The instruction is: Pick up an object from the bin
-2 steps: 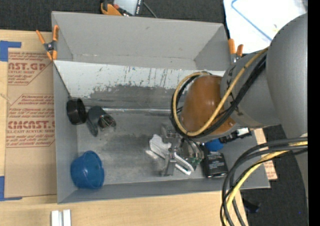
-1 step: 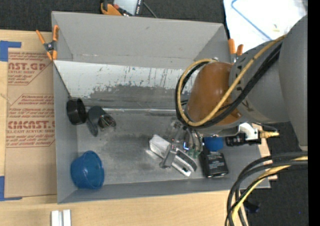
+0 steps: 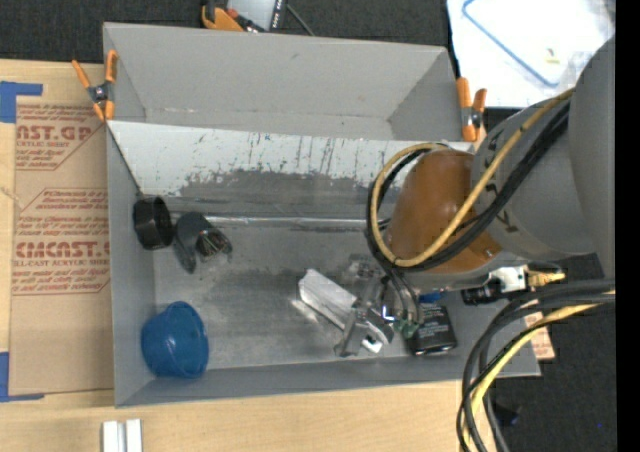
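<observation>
The gripper [image 3: 365,328] sits in the bin [image 3: 280,70] just right of a whitish clear-plastic piece [image 3: 322,295]; how wide it stands I cannot tell. A blue round lump [image 3: 175,340] lies well left of that piece.

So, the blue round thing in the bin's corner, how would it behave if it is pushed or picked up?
The blue round thing looks rounded, so a push would probably roll it, though the walls of the bin beside it should stop it soon. Its surface seems dull and lumpy, so perhaps soft and not slippery; I cannot tell its weight.
</observation>
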`<move>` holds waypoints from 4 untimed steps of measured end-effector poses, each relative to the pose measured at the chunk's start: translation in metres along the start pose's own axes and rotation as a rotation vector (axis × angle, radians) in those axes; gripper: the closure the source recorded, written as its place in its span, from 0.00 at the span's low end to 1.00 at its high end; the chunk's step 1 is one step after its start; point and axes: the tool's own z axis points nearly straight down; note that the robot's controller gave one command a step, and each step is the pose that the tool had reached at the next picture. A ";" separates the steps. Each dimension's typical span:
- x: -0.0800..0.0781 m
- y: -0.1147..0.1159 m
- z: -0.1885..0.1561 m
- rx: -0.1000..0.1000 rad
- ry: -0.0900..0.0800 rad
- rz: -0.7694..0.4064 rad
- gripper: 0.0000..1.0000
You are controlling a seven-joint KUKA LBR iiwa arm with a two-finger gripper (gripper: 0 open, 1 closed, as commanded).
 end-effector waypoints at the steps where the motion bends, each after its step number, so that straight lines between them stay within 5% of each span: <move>1: -0.002 0.004 0.033 -0.004 -0.005 0.359 0.00; 2: 0.003 0.002 0.032 -0.002 -0.003 0.161 1.00; 3: 0.003 0.002 0.032 -0.002 -0.003 0.161 1.00; 4: 0.001 0.003 -0.080 -0.003 -0.008 0.159 1.00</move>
